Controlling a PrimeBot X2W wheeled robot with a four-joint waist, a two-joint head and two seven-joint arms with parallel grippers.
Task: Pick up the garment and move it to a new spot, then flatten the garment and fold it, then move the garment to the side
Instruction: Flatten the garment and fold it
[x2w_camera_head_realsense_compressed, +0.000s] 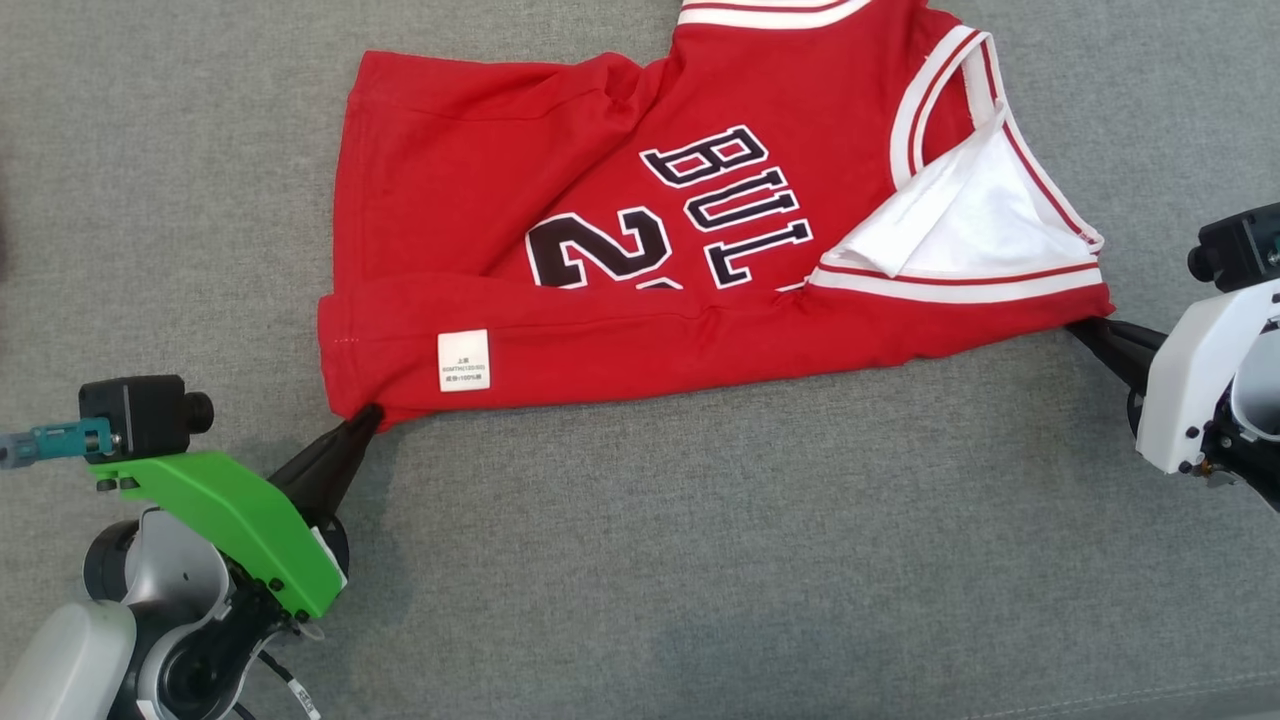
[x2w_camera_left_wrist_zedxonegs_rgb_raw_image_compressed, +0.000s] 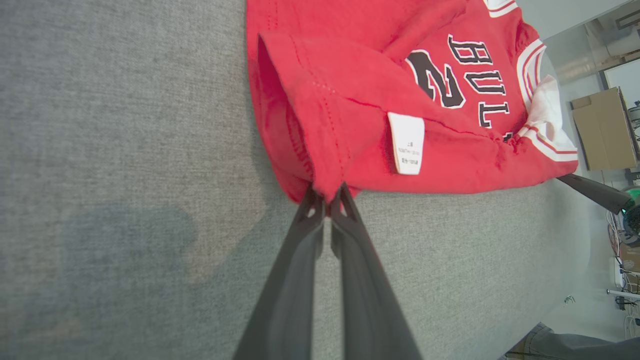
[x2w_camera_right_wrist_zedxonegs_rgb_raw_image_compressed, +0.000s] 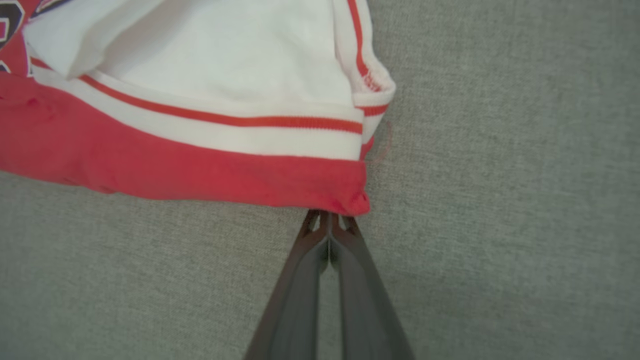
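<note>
The garment (x2w_camera_head_realsense_compressed: 640, 230) is a red jersey with white trim and black lettering, lying across the upper middle of the grey surface. Its near edge is turned over, showing a white label (x2w_camera_head_realsense_compressed: 464, 360). My left gripper (x2w_camera_head_realsense_compressed: 368, 418) is shut on the garment's near left corner; in the left wrist view the red hem (x2w_camera_left_wrist_zedxonegs_rgb_raw_image_compressed: 320, 165) is pinched between the tips of the left gripper (x2w_camera_left_wrist_zedxonegs_rgb_raw_image_compressed: 327, 200). My right gripper (x2w_camera_head_realsense_compressed: 1080, 328) is shut at the near right corner. In the right wrist view the right gripper's (x2w_camera_right_wrist_zedxonegs_rgb_raw_image_compressed: 328, 217) tips meet the puckered red corner (x2w_camera_right_wrist_zedxonegs_rgb_raw_image_compressed: 352, 202) beside the white inner fabric (x2w_camera_right_wrist_zedxonegs_rgb_raw_image_compressed: 225, 60).
A grey cloth-covered surface (x2w_camera_head_realsense_compressed: 700, 560) stretches in front of the garment and to both sides. In the left wrist view a cardboard box (x2w_camera_left_wrist_zedxonegs_rgb_raw_image_compressed: 605, 130) and some cables (x2w_camera_left_wrist_zedxonegs_rgb_raw_image_compressed: 622, 280) lie beyond the surface's far edge.
</note>
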